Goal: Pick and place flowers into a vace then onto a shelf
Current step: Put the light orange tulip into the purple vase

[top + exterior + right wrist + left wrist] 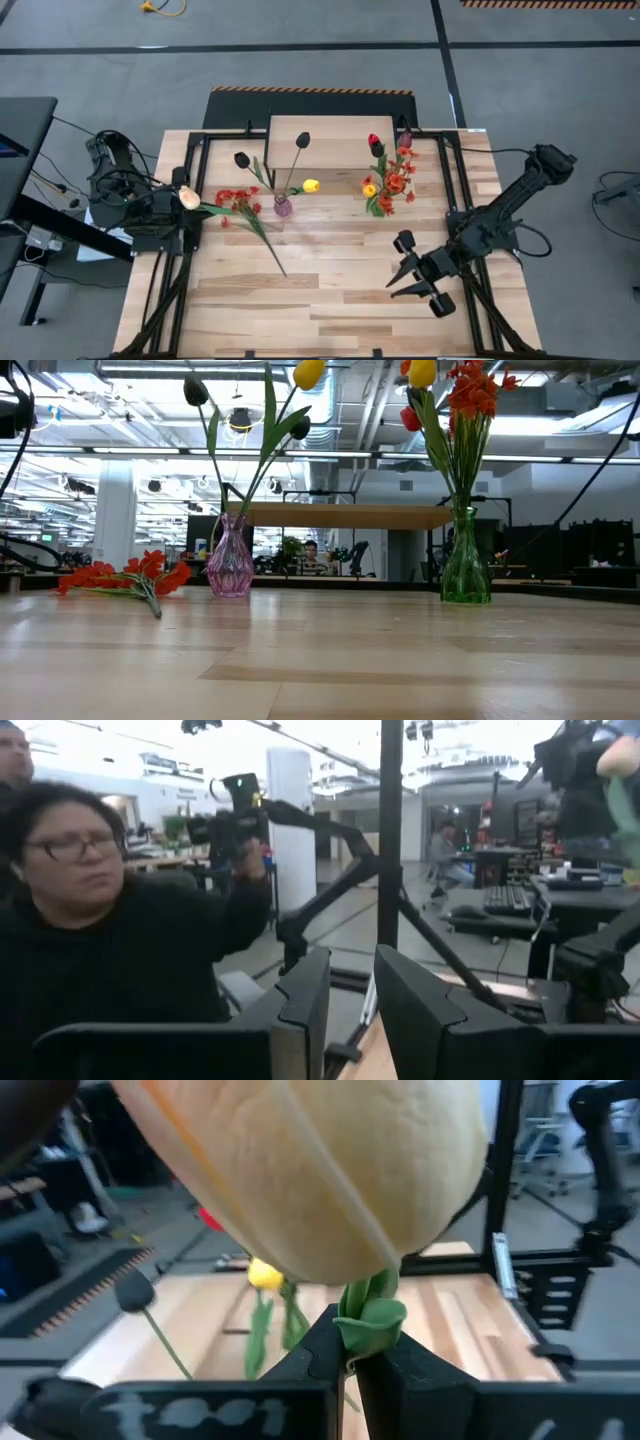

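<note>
The left gripper (183, 203), at the table's (330, 300) left edge, was clamped shut on a peach tulip (310, 1170) just under its head. The right gripper (405, 281) hovered near the right edge, slightly parted, empty. 3 tulips stood in the pink vase (283, 206) before the shelf (330, 140).

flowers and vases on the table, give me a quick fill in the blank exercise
1. The left gripper is shut on the stem of a ____-coloured tulip.
2. The yellow tulip by the dark tulips stands in the ____ vase.
3. The loose orange-red spray lies on the ____.
4. The green vase holds more flowers; the right gripper holds ____.

Missing: peach; pink; table; nothing
</note>
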### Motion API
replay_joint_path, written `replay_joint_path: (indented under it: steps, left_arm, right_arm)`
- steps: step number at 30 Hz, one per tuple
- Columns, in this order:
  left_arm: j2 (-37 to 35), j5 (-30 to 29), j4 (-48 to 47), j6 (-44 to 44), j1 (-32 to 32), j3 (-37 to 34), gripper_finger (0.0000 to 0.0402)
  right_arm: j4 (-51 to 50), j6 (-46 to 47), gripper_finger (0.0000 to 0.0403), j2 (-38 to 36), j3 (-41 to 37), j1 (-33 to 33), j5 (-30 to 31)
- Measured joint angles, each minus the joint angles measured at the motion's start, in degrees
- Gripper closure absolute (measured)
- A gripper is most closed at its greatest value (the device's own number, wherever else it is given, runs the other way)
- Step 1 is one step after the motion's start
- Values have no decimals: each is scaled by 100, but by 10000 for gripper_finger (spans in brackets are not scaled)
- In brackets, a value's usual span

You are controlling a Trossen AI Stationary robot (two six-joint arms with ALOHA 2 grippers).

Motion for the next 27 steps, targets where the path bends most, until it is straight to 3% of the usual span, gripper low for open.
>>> replay_joint_path:
  steps: [4,9,12,16,27]
  left_arm:
    - [22,-224,103,382,3,131,401]
    - [11,-531,-565,245,219,351,401]
    - [13,-284,-808,-4,476,380,401]
    - [32,530,-1268,-391,897,382,401]
    - [414,712,-1213,-162,2159,385,401]
  right_arm:
    - [-235,1,327,0,0,0,0]
    - [-635,3,327,0,0,-17,0]
    - [-826,1,327,0,0,-19,0]
    - [-1054,1,327,0,0,-20,0]
    - [-1373,0,327,0,0,-362,17]
